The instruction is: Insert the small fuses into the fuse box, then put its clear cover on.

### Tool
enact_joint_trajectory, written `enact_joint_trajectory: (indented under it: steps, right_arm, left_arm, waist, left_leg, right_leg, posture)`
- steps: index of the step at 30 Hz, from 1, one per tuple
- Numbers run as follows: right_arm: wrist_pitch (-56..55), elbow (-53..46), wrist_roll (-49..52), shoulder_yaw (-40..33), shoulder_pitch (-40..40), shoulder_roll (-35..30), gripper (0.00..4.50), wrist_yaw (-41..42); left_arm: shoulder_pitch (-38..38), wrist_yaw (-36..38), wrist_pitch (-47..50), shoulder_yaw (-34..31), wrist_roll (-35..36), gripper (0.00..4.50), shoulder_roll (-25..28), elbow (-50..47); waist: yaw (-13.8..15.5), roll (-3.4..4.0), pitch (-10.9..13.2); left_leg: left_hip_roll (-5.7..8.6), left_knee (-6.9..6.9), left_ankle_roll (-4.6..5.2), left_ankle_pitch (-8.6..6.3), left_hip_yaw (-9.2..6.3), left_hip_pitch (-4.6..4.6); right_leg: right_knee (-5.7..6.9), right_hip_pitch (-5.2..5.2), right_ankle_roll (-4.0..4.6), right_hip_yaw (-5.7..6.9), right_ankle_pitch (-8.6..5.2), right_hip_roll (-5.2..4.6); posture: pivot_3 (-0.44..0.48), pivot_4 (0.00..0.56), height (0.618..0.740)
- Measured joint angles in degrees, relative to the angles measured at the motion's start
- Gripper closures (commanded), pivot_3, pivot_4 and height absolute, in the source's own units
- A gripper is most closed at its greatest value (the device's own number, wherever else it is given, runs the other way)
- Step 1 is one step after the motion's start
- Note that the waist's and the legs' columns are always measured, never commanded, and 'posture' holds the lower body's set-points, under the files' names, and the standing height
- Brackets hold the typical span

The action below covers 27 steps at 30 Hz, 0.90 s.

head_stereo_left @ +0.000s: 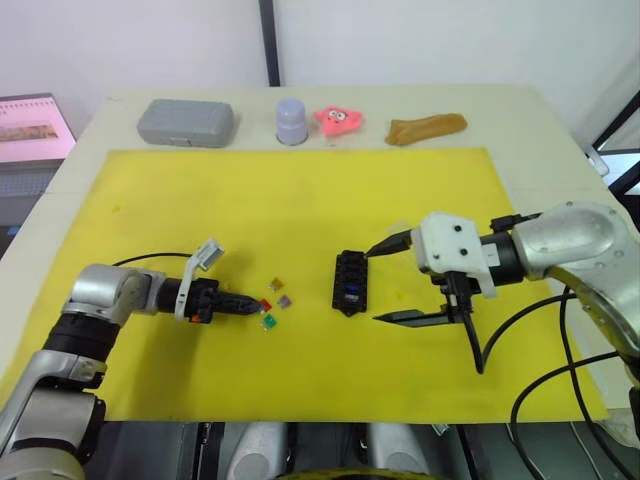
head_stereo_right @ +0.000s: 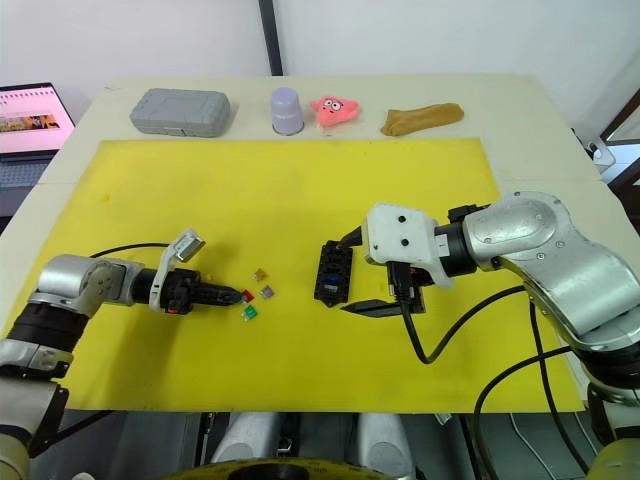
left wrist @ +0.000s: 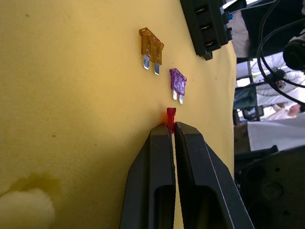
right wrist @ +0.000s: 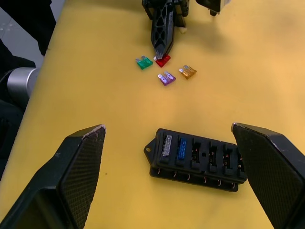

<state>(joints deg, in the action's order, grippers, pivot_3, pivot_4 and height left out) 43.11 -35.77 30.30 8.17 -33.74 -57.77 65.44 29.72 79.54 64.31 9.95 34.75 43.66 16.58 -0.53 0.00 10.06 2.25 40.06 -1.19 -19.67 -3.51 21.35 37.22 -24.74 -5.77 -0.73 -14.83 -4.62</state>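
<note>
Notably no legible writing; left end effector [left wrist: 172,136] pinching red fuse [left wrist: 170,116]; right end effector [right wrist: 167,176] agape over fuse box [right wrist: 198,160].

1. Pale beige desk [head_stereo_left: 520,110], a broad yellow mat [head_stereo_left: 300,200] covering most of it.
2. White wall [head_stereo_left: 420,40] behind the far edge, split by a dark vertical post [head_stereo_left: 268,42].
3. Lit laptop screen [head_stereo_right: 32,118] beyond the far left corner.
4. Even, soft light; faint shadows on the mat.
</note>
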Motion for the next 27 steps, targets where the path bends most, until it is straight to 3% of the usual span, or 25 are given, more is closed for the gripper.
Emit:
enact_joint_trajectory:
  steps: [11,19,22,26,27]
  right_arm:
    - [2.65,0.14,0.88,0.23,-0.50,1.60,0.00,-2.08]
    - [2.24,1.23,0.24,1.53,-0.90,2.76,0.00,-2.20]
    - [2.13,1.22,0.22,1.63,-0.95,2.80,0.00,-2.21]
    - [2.12,1.09,0.27,1.62,-0.94,2.73,0.00,-2.26]
    - [2.14,1.03,0.30,1.57,-0.92,2.69,0.00,-2.28]
  left_arm:
    - [-6.19,-3.66,-0.77,-8.66,3.49,4.32,2.45,-8.86]
    - [-6.81,-5.68,-1.56,-7.83,2.58,4.32,1.88,-7.44]
    - [-5.60,-5.16,-2.35,-6.71,1.96,3.52,1.17,-4.88]
    - [-3.99,-3.79,-0.96,-6.48,3.16,1.57,0.29,-3.22]
    - [-3.55,-3.39,-0.11,-6.49,3.63,1.57,0.21,-2.94]
  waist:
    - [-0.18,-0.03,0.02]
    - [-0.07,-0.04,0.02]
    - [-0.04,-0.04,0.02]
    - [0.13,-0.04,0.02]
    - [0.19,-0.03,0.02]
  left_leg:
    - [-0.08,-0.04,-0.02,0.00,0.01,0.11]
    - [-0.04,-0.04,-0.02,0.01,0.01,0.11]
    - [-0.04,-0.04,-0.02,0.01,0.01,0.10]
    - [-0.01,-0.03,-0.01,0.00,0.01,0.09]
    - [-0.01,-0.03,-0.01,0.01,0.00,0.07]
  right_leg:
    - [0.00,-0.17,0.00,-0.04,0.00,-0.05]
    - [0.00,-0.16,0.00,-0.03,0.00,0.00]
    - [0.01,-0.15,0.00,-0.01,0.00,0.01]
    - [0.01,-0.11,0.00,-0.01,0.00,-0.01]
    - [0.02,-0.08,0.00,0.00,0.00,-0.02]
  posture:
    - [0.000,0.150,0.740]
    - [0.000,0.150,0.740]
    - [0.000,0.150,0.740]
    - [0.000,0.150,0.740]
    - [0.000,0.150,0.740]
